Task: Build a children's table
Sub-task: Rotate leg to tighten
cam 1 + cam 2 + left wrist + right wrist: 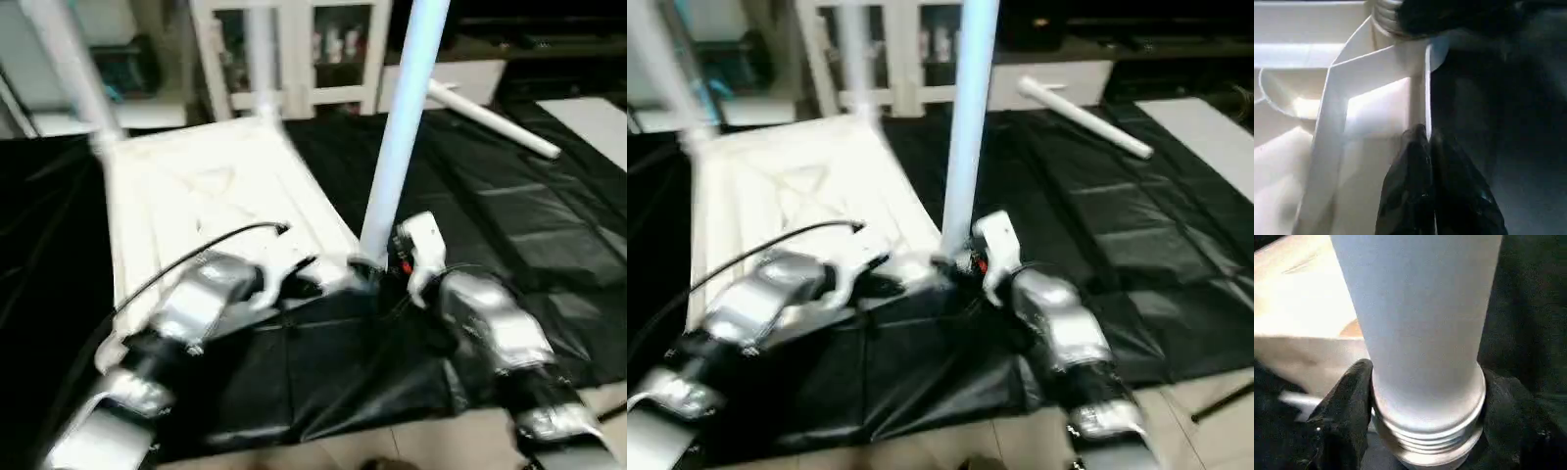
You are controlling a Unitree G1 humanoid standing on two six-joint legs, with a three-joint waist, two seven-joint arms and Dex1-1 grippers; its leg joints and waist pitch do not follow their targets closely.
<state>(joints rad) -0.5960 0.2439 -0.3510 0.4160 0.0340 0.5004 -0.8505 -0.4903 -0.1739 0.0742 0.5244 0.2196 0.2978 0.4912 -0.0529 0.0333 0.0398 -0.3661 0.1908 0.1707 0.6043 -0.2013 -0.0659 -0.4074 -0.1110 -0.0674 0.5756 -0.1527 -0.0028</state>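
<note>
A black cover [509, 225] lies over the work table, with white shelving [323, 49] standing behind it. In the left eye view, the white tabletop [196, 196] lies upside down on the cover, ribbed side up. Two legs stand upright in its far corners, one far left leg [69, 69] and one far right leg [263, 69]. A third leg [397, 137] rises upright at the near right corner. A loose leg [490, 119] lies flat on the cover, well apart to the right. The left gripper [312, 272] sits at the tabletop's near edge; the right gripper [377, 269] sits at the base of the third leg. The right eye view shows the same layout. In the left wrist view, the two black fingers [1415, 196] are closed, pinching the thin edge wall of the tabletop, close to the corner socket [1388, 19]. In the right wrist view, the black fingers [1347, 401] stand on either side of the third leg, touching it just above its threaded end [1430, 440], gripping it.
</note>
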